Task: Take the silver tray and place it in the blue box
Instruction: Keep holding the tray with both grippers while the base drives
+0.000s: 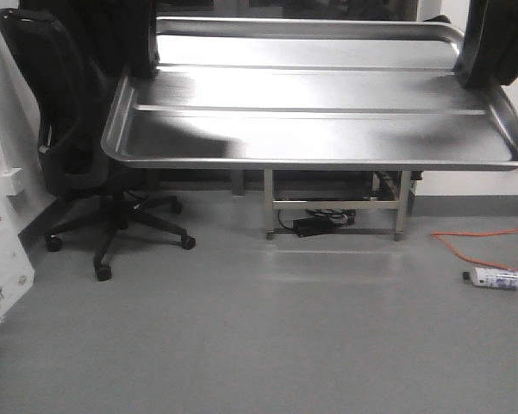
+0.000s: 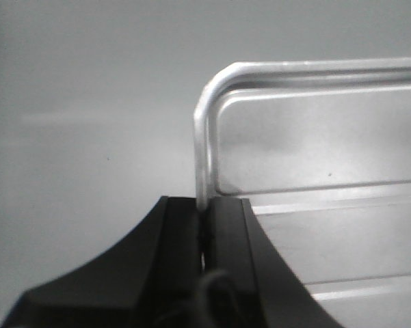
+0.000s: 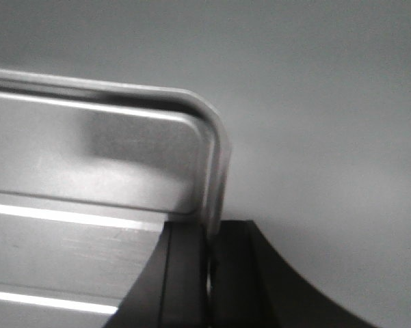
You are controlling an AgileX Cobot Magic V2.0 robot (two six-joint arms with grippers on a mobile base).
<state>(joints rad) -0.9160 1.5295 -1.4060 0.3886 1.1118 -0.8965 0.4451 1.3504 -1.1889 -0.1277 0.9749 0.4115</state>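
The silver tray [image 1: 319, 121] hangs in the air close to the front camera, its floor with two long ridges facing the view. At its left rim, my left gripper [image 1: 142, 52] is shut on the tray. In the left wrist view the rim of the tray [image 2: 314, 143] runs straight between the closed fingers of the left gripper [image 2: 206, 205]. My right gripper [image 1: 487, 52] is shut on the right rim. The right wrist view shows the tray [image 3: 89, 157] with its rim pinched in the right gripper [image 3: 208, 229]. The blue box is out of view.
A black office chair [image 1: 78, 147] stands at the left on the grey floor. Behind the tray are the legs of a metal frame [image 1: 336, 207] with a black adapter [image 1: 315, 222] under it. An orange cable [image 1: 483, 250] and a white bottle [image 1: 493, 278] lie at the right.
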